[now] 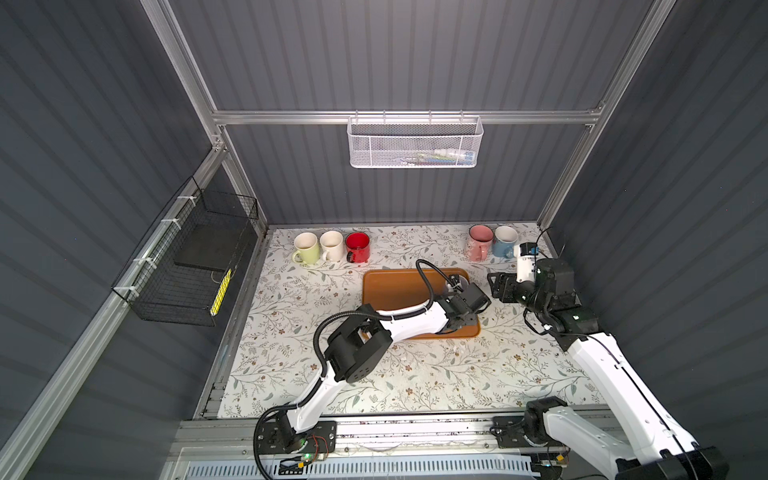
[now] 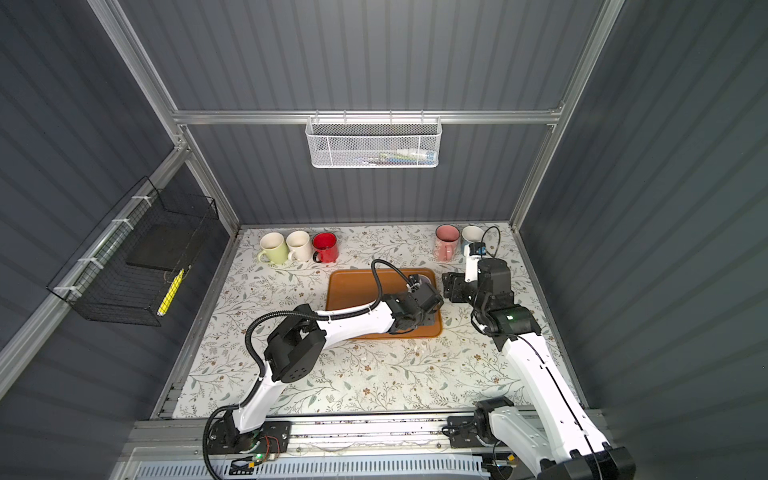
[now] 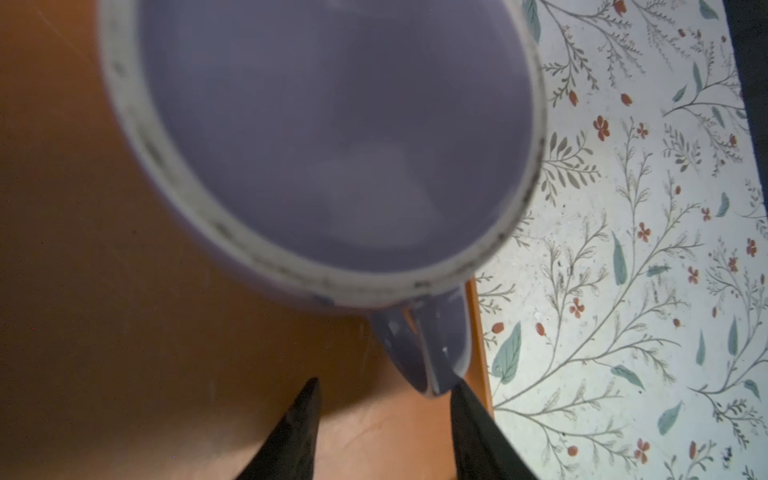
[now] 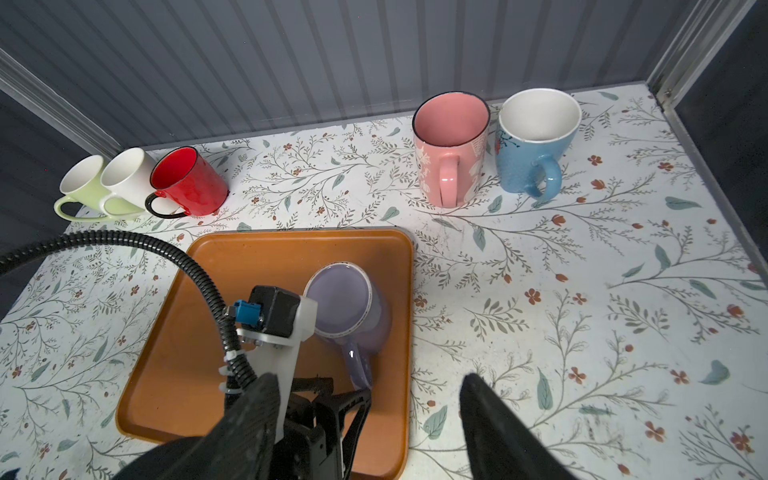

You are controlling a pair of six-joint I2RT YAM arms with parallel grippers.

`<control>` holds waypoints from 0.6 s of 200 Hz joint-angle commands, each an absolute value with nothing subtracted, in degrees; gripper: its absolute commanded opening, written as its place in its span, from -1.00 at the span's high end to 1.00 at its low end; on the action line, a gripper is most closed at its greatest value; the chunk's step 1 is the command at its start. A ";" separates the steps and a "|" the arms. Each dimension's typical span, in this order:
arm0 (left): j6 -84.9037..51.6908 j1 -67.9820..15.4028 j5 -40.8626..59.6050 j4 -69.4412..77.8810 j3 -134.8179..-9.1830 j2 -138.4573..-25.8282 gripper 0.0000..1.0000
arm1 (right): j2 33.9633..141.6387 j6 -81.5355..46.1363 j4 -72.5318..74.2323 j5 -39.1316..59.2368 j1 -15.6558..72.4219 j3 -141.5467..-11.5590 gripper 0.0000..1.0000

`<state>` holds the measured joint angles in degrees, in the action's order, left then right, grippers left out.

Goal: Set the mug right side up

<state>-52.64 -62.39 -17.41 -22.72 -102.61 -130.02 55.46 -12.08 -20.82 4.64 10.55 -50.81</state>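
The left pincer (image 3: 386, 395) has its tips apart and holds nothing. It is low over the brown tray (image 4: 199, 340), with the left arm (image 1: 415, 318) stretched out over the table (image 4: 582, 291). One tip is right by the handle (image 3: 432, 353) of the purple mug (image 4: 338, 299). The mug stands upside down in the tray, handle toward that pincer. The right pincer (image 4: 368, 386) is wide, empty, beside the tray.
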 commanded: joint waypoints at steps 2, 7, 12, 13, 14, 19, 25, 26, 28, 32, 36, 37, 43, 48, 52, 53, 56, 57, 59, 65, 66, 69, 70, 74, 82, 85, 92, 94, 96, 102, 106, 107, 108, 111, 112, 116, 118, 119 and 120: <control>-53.35 -62.49 -18.98 -22.50 -105.19 -131.21 -0.02 | 55.34 -13.02 -19.57 5.46 10.63 -50.01 -0.41; -53.35 -62.49 -18.99 -22.50 -105.39 -131.35 -0.02 | 55.44 -13.01 -19.48 5.59 10.63 -50.01 -0.41; -53.39 -62.49 -19.05 -22.56 -105.48 -131.44 -0.03 | 55.50 -13.10 -19.43 5.62 10.63 -49.93 -0.42; -53.42 -62.49 -19.15 -22.58 -105.47 -131.46 -0.03 | 55.52 -13.14 -19.42 5.62 10.59 -49.93 -0.42; -53.43 -62.49 -19.15 -22.58 -105.52 -131.47 -0.03 | 55.54 -13.12 -19.38 5.62 10.61 -49.92 -0.41; -53.51 -62.49 -19.38 -22.54 -105.47 -131.52 -0.03 | 55.59 -13.17 -19.34 5.73 10.63 -49.92 -0.42; -53.40 -62.41 -19.67 -22.42 -105.55 -131.72 -0.03 | 55.63 -13.20 -19.38 5.93 10.63 -49.92 -0.42; -53.37 -62.41 -19.72 -22.37 -105.60 -131.73 -0.03 | 55.63 -13.19 -19.36 5.96 10.63 -49.88 -0.42; -53.36 -62.40 -19.76 -22.45 -105.63 -131.81 -0.03 | 55.63 -13.23 -19.34 5.91 10.63 -49.84 -0.42; -53.43 -62.33 -19.88 -22.64 -105.86 -131.96 -0.04 | 55.63 -13.27 -19.33 5.92 10.68 -49.83 -0.42; -53.50 -62.24 -19.88 -22.70 -105.98 -132.01 -0.04 | 55.66 -13.34 -19.25 5.93 10.64 -49.76 -0.42; -53.51 -62.19 -19.92 -22.69 -105.99 -132.01 -0.04 | 55.65 -13.30 -19.21 5.91 10.64 -49.75 -0.42; -53.53 -62.08 -19.89 -22.51 -106.00 -132.05 -0.04 | 55.63 -13.36 -19.08 5.89 10.63 -49.67 -0.42; -53.53 -62.05 -20.03 -22.37 -106.08 -132.14 -0.04 | 55.63 -13.40 -19.10 5.92 10.63 -49.63 -0.42; -53.48 -62.05 -20.25 -22.40 -106.16 -132.25 -0.04 | 55.63 -13.37 -19.07 5.90 10.63 -49.66 -0.42; -53.46 -62.01 -20.23 -22.41 -106.21 -132.26 -0.04 | 55.63 -13.41 -19.07 5.90 10.63 -49.66 -0.42; -53.44 -61.98 -20.25 -22.40 -106.34 -132.36 -0.04 | 55.63 -13.41 -19.08 5.94 10.63 -49.66 -0.42; -53.44 -61.97 -20.23 -22.45 -106.43 -132.41 -0.04 | 55.63 -13.34 -19.08 5.96 10.63 -49.61 -0.42; -53.44 -61.96 -20.22 -22.53 -106.50 -132.53 -0.04 | 55.63 -13.37 -19.07 5.97 10.63 -49.64 -0.42; -53.51 -61.88 -20.22 -22.67 -106.76 -132.83 -0.04 | 55.63 -13.29 -19.08 5.95 10.63 -49.58 -0.42; -53.52 -61.83 -20.22 -22.72 -106.82 -132.86 -0.05 | 55.63 -13.28 -19.07 5.88 10.63 -49.57 -0.42; -53.56 -61.79 -20.22 -22.76 -106.89 -132.96 -0.04 | 55.63 -13.27 -19.09 5.81 10.63 -49.57 -0.42; -53.54 -61.79 -20.22 -22.76 -106.88 -133.02 -0.05 | 55.68 -13.27 -19.13 5.85 10.63 -49.57 -0.42; -53.61 -61.70 -20.21 -22.84 -106.94 -133.13 -0.05 | 55.64 -13.27 -19.12 5.69 10.63 -49.57 -0.42; -53.78 -61.46 -19.98 -23.12 -107.20 -133.40 -0.04 | 55.55 -13.32 -19.13 5.64 10.63 -49.57 -0.42; -53.91 -61.37 -20.03 -23.26 -107.29 -133.46 -0.04 | 55.55 -13.23 -19.08 5.63 10.63 -49.57 -0.42; -53.96 -61.22 -19.95 -23.24 -107.32 -133.51 -0.05 | 55.47 -13.26 -19.10 5.63 10.63 -49.50 -0.42; -53.96 -61.18 -20.00 -23.21 -107.32 -133.51 -0.05 | 55.46 -13.22 -19.08 5.63 10.63 -49.49 -0.43; -53.96 -61.17 -19.96 -23.21 -107.36 -133.51 -0.05 | 55.46 -13.24 -19.10 5.63 10.63 -49.48 -0.43; -53.96 -61.09 -19.92 -23.36 -107.48 -133.64 -0.05 | 55.46 -13.29 -19.08 5.58 10.63 -49.48 -0.43; -53.96 -61.01 -19.89 -23.42 -107.64 -133.74 -0.05 | 55.43 -13.31 -19.03 5.62 10.63 -49.40 -0.43; -53.96 -61.00 -19.92 -23.49 -107.65 -133.76 -0.05 | 55.40 -13.34 -18.97 5.62 10.63 -49.40 -0.43; -53.96 -61.00 -19.89 -23.48 -107.66 -133.76 -0.05 | 55.38 -13.30 -18.93 5.62 10.63 -49.40 -0.43; -53.96 -60.92 -19.87 -23.55 -107.70 -133.81 -0.05 | 55.37 -13.28 -18.86 5.60 10.63 -49.37 -0.43; -53.96 -60.91 -19.87 -23.55 -107.77 -133.84 -0.05 | 55.42 -13.32 -18.88 5.61 10.63 -49.38 -0.43; -53.99 -60.88 -19.89 -23.55 -107.80 -133.86 -0.05 | 55.43 -13.42 -18.79 5.71 10.63 -49.23 -0.43; -53.97 -60.83 -19.91 -23.51 -107.77 -133.92 -0.05 | 55.45 -13.38 -18.74 5.78 10.63 -49.18 -0.43; -53.97 -60.83 -19.89 -23.58 -107.76 -133.93 -0.05 | 55.46 -13.37 -18.77 5.75 10.63 -49.15 -0.43; -53.97 -60.78 -19.92 -23.57 -107.76 -133.94 -0.04 | 55.46 -13.36 -18.70 5.73 10.63 -49.14 -0.43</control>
<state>-53.21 -61.43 -18.96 -22.72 -105.80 -132.97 55.57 -13.06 -19.75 5.21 10.55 -50.13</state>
